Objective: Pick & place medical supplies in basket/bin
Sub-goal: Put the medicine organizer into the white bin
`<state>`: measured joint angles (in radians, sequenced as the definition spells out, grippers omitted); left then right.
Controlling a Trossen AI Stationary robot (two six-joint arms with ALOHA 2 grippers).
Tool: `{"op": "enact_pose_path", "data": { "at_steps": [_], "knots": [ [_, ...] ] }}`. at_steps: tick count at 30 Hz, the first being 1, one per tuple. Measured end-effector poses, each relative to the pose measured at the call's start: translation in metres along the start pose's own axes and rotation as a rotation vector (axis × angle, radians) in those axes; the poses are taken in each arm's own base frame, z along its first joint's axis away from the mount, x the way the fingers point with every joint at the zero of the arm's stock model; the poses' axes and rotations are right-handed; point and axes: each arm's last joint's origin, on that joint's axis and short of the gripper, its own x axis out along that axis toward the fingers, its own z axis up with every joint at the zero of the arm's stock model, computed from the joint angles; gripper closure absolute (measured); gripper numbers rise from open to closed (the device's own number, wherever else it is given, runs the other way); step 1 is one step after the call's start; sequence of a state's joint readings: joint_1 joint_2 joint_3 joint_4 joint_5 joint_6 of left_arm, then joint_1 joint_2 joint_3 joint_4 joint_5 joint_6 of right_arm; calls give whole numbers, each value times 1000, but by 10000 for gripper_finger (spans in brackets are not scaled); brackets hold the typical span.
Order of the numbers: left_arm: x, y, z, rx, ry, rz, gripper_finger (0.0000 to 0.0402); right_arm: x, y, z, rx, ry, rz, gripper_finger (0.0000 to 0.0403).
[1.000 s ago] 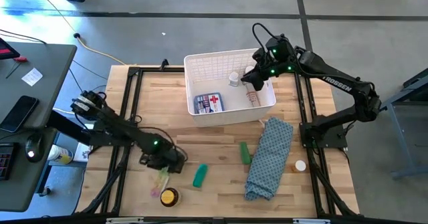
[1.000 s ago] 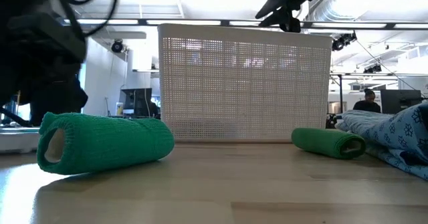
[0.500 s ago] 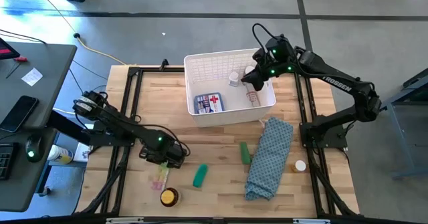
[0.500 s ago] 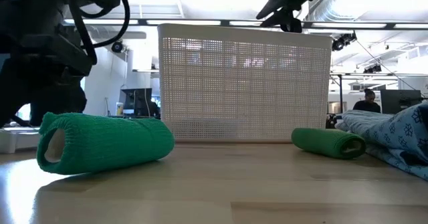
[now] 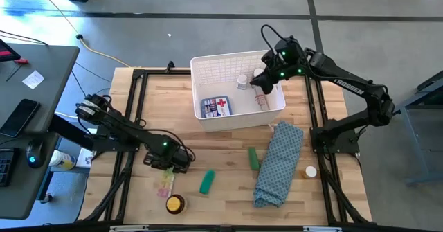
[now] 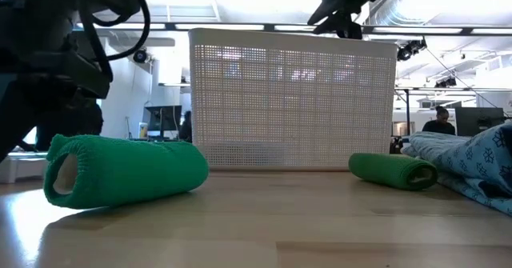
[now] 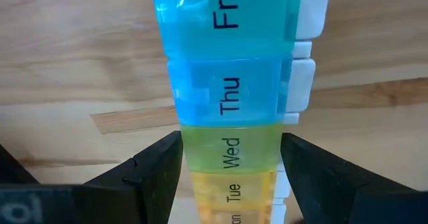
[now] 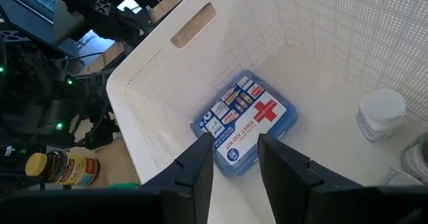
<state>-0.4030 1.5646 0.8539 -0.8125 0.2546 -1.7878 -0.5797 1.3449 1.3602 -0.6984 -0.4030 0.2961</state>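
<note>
The rainbow pill organiser strip (image 7: 231, 97) lies flat on the wooden table at the near left (image 5: 165, 183). My left gripper (image 5: 168, 164) is low over its far end, part open around it. My right gripper (image 5: 260, 81) hovers over the white lattice basket (image 5: 208, 69), slightly open and empty (image 8: 235, 158). In the basket lie the blue-white red-cross pack (image 8: 244, 120), a white-capped bottle (image 8: 380, 114) and a pinkish tube (image 5: 262, 102). Two green rolls (image 5: 207, 182) (image 5: 253, 157) and the round yellow tin (image 5: 174, 204) lie on the table. My left gripper has the organiser's two long sides at the green "Wed" compartment (image 7: 231, 150) between its two fingers (image 7: 157, 174). The fingers come from above and lie across the strip. The strip lies flat on the table.
The long blue patterned cloth (image 5: 278, 163) lies right of the middle, a small white-capped bottle (image 5: 311, 171) beside it. In the low view the green rolls (image 6: 124, 170) (image 6: 392, 170) lie in front of the basket (image 6: 292, 100). A desk with a phone stands off the left edge.
My left gripper has shifted a little toward the table's far edge above the pill organiser. The organiser lies where it was. My right gripper has kept still over the basket.
</note>
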Motion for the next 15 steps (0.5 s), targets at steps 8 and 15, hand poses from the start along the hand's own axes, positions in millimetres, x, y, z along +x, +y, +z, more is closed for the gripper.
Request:
{"op": "enact_pose_path", "data": {
  "at_steps": [8, 15],
  "knots": [
    [3, -7, 1, 20, 1, -47, 98, 0, 0, 0, -7, 0, 0, 293],
    [13, -11, 5, 16, 31, -12, 8, 0, 0, 0, -7, 3, -1, 293]
  ]
}}
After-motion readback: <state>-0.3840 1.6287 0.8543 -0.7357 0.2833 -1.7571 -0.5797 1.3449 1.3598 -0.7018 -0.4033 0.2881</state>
